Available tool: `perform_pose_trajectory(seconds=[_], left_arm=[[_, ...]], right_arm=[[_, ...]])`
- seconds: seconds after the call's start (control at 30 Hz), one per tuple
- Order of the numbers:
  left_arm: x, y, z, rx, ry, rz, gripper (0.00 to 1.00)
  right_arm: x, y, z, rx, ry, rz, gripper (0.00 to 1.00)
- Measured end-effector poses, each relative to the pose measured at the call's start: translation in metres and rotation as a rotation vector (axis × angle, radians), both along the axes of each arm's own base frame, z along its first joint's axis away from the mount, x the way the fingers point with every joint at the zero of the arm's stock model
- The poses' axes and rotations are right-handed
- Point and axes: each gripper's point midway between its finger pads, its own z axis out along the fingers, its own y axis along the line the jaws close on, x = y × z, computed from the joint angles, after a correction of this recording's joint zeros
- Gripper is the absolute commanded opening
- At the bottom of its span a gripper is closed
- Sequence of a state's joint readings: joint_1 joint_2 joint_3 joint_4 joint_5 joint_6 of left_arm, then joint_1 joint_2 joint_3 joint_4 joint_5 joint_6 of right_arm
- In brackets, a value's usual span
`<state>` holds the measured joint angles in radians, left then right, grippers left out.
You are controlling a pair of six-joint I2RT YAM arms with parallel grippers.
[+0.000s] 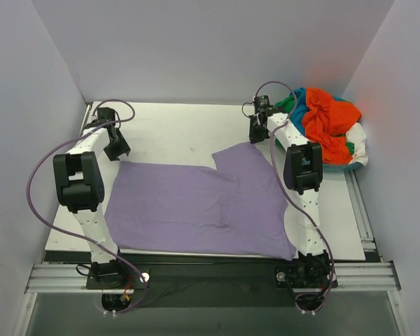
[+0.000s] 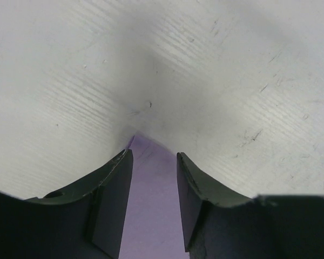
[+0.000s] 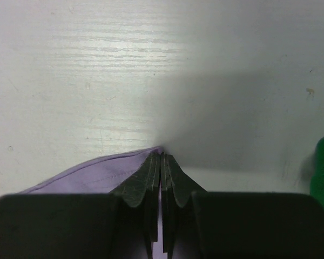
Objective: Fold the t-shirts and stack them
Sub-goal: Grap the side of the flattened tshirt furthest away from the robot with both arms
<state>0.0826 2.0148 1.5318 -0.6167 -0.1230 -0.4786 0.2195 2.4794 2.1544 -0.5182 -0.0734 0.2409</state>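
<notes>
Lavender t-shirt is lying flat across the table. Left gripper is reaching down at its far-left corner, jaws apart astride the cloth. Meanwhile right gripper is pinching its far-right edge, jaws closed.

a: left arm reaches to the far left, elbow folded high, wrist tipped down. the left gripper sits low with its jaws apart.

b: and the right arm stretches to the far right, forearm nearly straight. the right gripper is pinched tight on the edge of the lavender t-shirt, fingers pressed together.
</notes>
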Motion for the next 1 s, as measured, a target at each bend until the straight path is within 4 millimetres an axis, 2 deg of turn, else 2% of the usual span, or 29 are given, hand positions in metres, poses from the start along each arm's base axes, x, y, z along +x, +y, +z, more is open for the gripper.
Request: perform_pose_trajectory(seconds=[0.13,0.3,0.67,0.73,1.0], left_arm=[[0.005,0.003,-0.008,0.013,0.014,0.002,0.47],[0.003,0.007,-0.018,0.032,0.044,0.012,0.44],[-0.001,0.012,-0.019,0.055,0.061,0.024,0.43],[-0.001,0.012,-0.019,0.055,0.062,0.024,0.38],[-0.002,0.011,-0.023,0.054,0.071,0.022,0.30]], right_arm=[[-0.003,-0.002,-0.001,-0.003,0.006,-0.004,0.00],[-0.006,-0.004,0.000,-0.007,0.013,-0.006,0.00],[-0.010,-0.006,0.000,-0.010,0.020,-0.008,0.00],[-0.010,-0.006,0.000,-0.010,0.020,-0.007,0.00],[-0.011,-0.006,0.000,-0.010,0.021,-0.009,0.00]])
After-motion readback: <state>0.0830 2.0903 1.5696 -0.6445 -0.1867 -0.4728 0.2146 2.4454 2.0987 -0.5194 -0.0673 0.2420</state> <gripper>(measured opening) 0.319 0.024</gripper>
